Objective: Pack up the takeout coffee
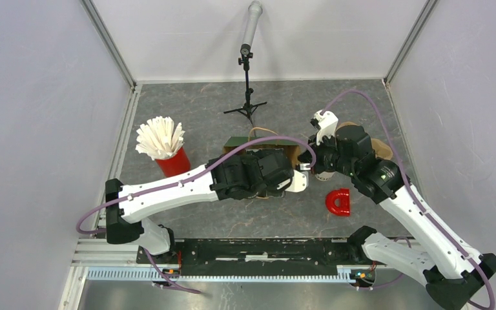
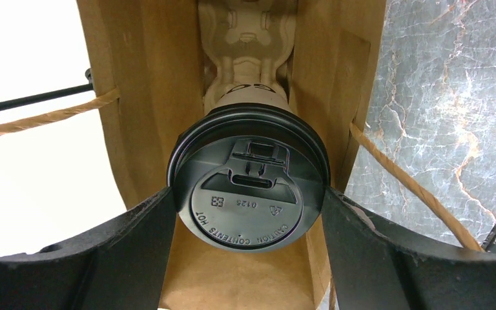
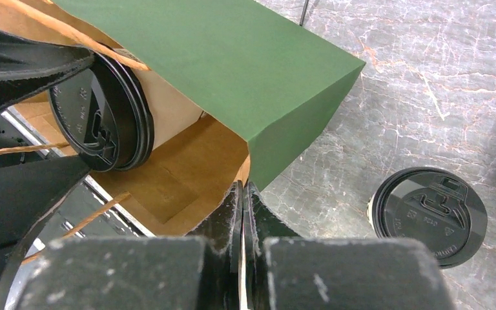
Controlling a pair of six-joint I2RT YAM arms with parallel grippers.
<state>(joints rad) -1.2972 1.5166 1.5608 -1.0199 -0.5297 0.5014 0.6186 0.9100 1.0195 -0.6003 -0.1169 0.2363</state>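
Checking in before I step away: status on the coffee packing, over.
Left gripper shut on coffee cup, partway into bag. Right gripper pinching bag edge. Cardboard carrier inside bag, beyond cup.

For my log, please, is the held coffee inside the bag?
Partly in: the coffee reaches into the bag, lid at its mouth.

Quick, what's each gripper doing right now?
Left gripper: closed on the cream paper cup with black plastic lid.
Right gripper: closed on the green paper bag rim.
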